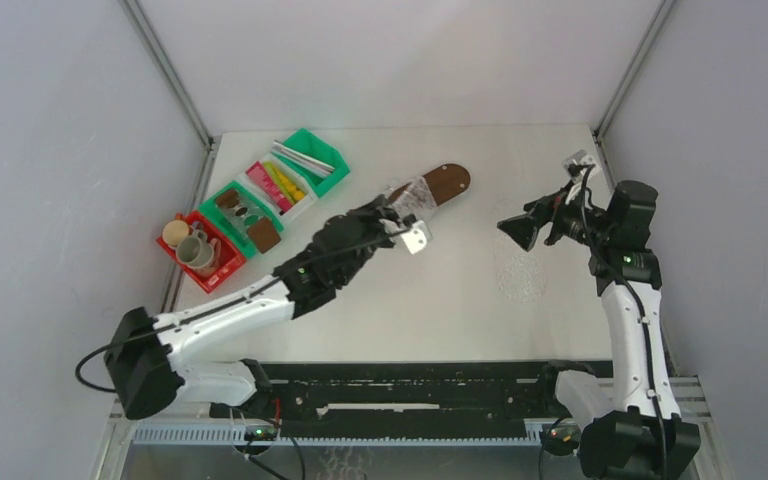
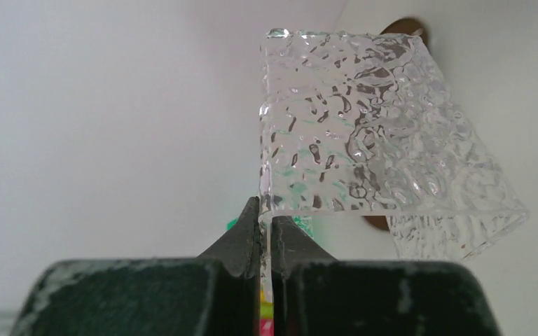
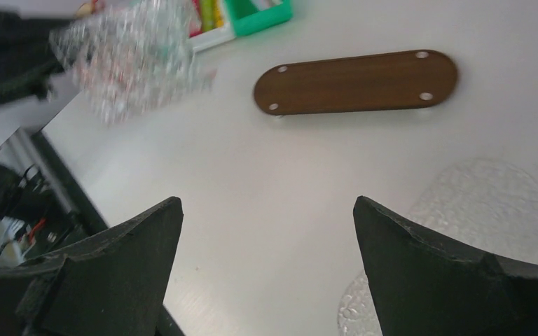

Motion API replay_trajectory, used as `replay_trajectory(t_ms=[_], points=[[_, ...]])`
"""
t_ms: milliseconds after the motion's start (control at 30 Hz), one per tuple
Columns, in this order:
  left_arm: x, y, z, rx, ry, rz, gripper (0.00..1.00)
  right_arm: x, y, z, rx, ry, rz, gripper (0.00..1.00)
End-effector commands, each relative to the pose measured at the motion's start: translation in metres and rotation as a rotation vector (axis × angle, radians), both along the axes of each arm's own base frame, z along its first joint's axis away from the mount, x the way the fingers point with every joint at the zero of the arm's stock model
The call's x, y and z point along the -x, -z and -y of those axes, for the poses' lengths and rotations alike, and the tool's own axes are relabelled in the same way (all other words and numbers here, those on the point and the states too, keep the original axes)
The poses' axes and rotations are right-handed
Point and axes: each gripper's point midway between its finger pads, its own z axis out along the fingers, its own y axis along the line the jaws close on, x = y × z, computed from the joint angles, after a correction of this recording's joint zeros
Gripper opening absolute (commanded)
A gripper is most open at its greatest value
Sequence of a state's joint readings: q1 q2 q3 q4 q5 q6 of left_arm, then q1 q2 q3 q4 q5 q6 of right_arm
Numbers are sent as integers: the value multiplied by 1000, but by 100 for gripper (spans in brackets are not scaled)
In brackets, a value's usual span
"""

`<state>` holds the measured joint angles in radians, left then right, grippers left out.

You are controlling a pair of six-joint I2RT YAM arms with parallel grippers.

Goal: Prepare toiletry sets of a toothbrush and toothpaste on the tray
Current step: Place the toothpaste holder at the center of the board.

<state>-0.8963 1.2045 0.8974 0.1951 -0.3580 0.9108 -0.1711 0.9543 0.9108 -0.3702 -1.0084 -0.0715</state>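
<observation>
Closest to the left wrist camera are the two dark fingers of my left hand (image 2: 266, 224). They are pressed together on the thin rim of a clear dimpled cup (image 2: 371, 133), so this hand is closed and is gripping the cup. The cup sticks out away from the fingers and is off the surface (image 1: 440, 300). In the top view it hangs over the near end of the brown oval tray (image 1: 447, 182).

My right hand (image 3: 266, 199) is fully open with nothing between the fingers. It hovers at the right side, well apart from the left hand, and it points toward the tray. A second clear dimpled piece (image 1: 520, 268) lies flat on the surface just below it. I cannot tell for sure if it is also a cup.

The brown oval tray lies on the surface near the middle of the far side. In the right wrist view four small pale dots show near its ends.

At the far left a row of bins stands:
- The green bin (image 1: 335, 160) holds long white toothbrushes (image 1: 300, 158).
- The white bin (image 1: 303, 203) holds pink and yellow tubes (image 1: 278, 183).
- The red bin (image 1: 222, 272) holds small mugs (image 1: 197, 250).
</observation>
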Motion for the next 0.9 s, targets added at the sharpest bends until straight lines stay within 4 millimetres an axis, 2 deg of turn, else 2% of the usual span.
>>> replay_trajectory(t_ms=[0, 100, 267, 400, 500, 633, 767, 867], points=[[12, -10, 60, 46, 120, 92, 0, -26, -15, 36, 4, 237, 26, 100], [12, -6, 84, 60, 113, 125, 0, -35, -13, 58, -8, 358, 7, 100], [0, 1, 119, 62, 29, 115, 0, -47, -9, 88, -25, 532, -27, 100], [-15, 25, 136, 62, -49, 108, 0, -54, -5, 112, -17, 671, -43, 100], [-25, 41, 145, 36, -121, 136, 0, -55, -4, 119, -18, 709, -50, 100], [-32, 46, 164, 12, -191, 178, 0, -57, -3, 126, -15, 739, -52, 100], [-32, 74, 181, -25, -194, 111, 0, -57, 2, 132, -27, 755, -71, 100], [-35, 90, 185, -52, -217, 79, 0, -57, 3, 135, -35, 760, -78, 100]])
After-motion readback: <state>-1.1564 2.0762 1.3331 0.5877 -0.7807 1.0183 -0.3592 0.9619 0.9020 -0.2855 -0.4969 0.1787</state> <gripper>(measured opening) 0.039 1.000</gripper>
